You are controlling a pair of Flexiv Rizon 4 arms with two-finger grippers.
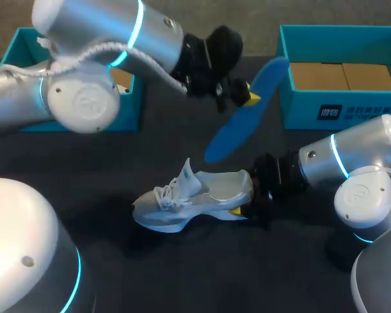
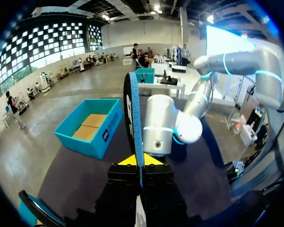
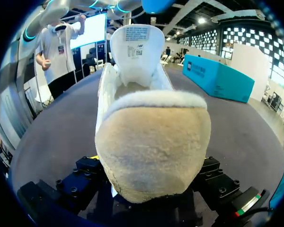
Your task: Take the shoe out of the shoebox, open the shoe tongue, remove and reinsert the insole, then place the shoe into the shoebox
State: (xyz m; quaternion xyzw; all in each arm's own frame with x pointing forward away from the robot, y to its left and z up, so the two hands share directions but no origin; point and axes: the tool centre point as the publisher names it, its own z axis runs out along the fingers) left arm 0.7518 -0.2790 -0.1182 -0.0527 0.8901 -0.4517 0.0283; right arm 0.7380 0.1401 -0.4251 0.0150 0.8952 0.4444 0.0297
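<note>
Filling the right claw (image 1: 242,203) is the fleece-lined heel of the white shoe (image 3: 151,137), apparently pinched from both sides, though the fingertips hide beneath it. The shoe rests sole-down on the dark tabletop (image 1: 117,163), toe pointing away from that claw. One teal shoebox (image 1: 300,107) sits beyond the right claw, a second teal box (image 1: 129,111) behind the left arm (image 1: 104,39). High above the tabletop, the left claw (image 2: 138,161) is clamped edgewise on the blue insole (image 2: 134,118), which juts out ahead of it.
</note>
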